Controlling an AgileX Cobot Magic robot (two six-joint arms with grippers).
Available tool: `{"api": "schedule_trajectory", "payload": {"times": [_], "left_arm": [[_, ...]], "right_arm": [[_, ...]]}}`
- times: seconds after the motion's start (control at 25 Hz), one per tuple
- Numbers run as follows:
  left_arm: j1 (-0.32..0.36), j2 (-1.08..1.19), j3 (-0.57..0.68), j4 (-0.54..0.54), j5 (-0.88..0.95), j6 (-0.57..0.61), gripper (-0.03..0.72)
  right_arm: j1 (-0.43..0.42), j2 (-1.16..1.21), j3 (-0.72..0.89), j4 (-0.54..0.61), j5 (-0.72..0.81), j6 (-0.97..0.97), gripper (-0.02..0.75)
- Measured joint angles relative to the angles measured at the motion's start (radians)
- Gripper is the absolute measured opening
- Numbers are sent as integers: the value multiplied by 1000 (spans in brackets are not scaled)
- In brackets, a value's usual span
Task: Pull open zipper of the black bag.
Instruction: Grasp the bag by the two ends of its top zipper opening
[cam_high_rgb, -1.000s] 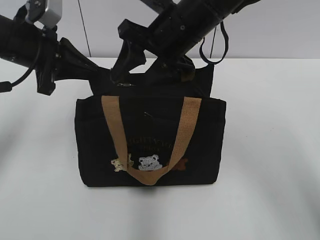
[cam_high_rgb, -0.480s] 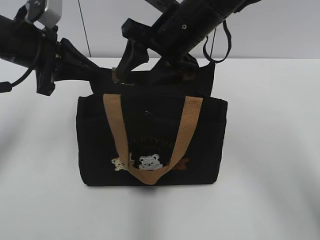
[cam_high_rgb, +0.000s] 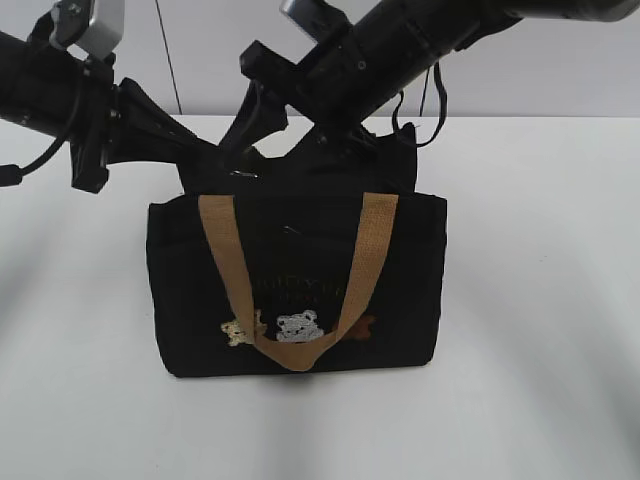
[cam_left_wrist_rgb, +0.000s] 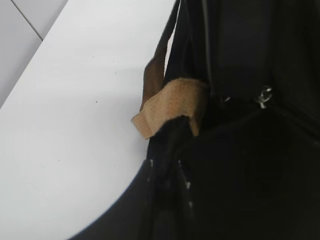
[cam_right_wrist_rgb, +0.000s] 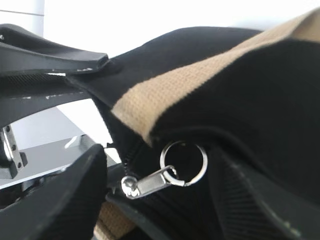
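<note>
The black bag (cam_high_rgb: 180, 290) stands upright on the white table, its front tan handle (cam_high_rgb: 225, 250) hanging down over the bear patches (cam_high_rgb: 297, 326). At the bag's top left rear corner my left gripper (cam_high_rgb: 205, 160) is shut on the black fabric beside a folded tan strap (cam_left_wrist_rgb: 170, 107); its jaws (cam_left_wrist_rgb: 170, 172) pinch that edge. From the upper right my right gripper (cam_high_rgb: 290, 140) reaches onto the bag's top. It (cam_right_wrist_rgb: 160, 200) stands open, and the zipper's silver pull tab (cam_right_wrist_rgb: 150, 181) with its ring (cam_right_wrist_rgb: 184, 163) lies untouched between the fingers (cam_right_wrist_rgb: 65, 200). The pull also glints in the left wrist view (cam_left_wrist_rgb: 264, 95).
The white table (cam_high_rgb: 540, 300) spreads out on both sides of the bag and in front of it. A black cable loop (cam_high_rgb: 440, 100) hangs from the right arm above the bag's rear right corner. A pale wall stands behind.
My right arm has barely moved over the bag's top, and the bag has nudged a little to the left. Neither gripper's jaws have changed.
</note>
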Motion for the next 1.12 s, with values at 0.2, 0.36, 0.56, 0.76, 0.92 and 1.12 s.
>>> {"api": "schedule_trajectory", "payload": {"times": [0.2, 0.36, 0.56, 0.76, 0.92, 1.12], "left_arm": [[2, 0, 0, 0, 0, 0, 53], [3, 0, 0, -2, 0, 0, 53], [3, 0, 0, -3, 2, 0, 53], [3, 0, 0, -3, 3, 0, 53], [3, 0, 0, -2, 3, 0, 53], [3, -2, 0, 24, 10, 0, 53]], "right_arm": [[-2, 27, 0, 119, -8, -82, 495], [-4, 27, 0, 141, -14, -97, 486], [-5, 29, 0, 132, 0, -100, 330], [-6, 29, 0, 117, 3, -107, 200], [-11, 23, 0, 103, 6, -136, 104], [-11, -32, 0, -8, 9, -147, -3]]}}
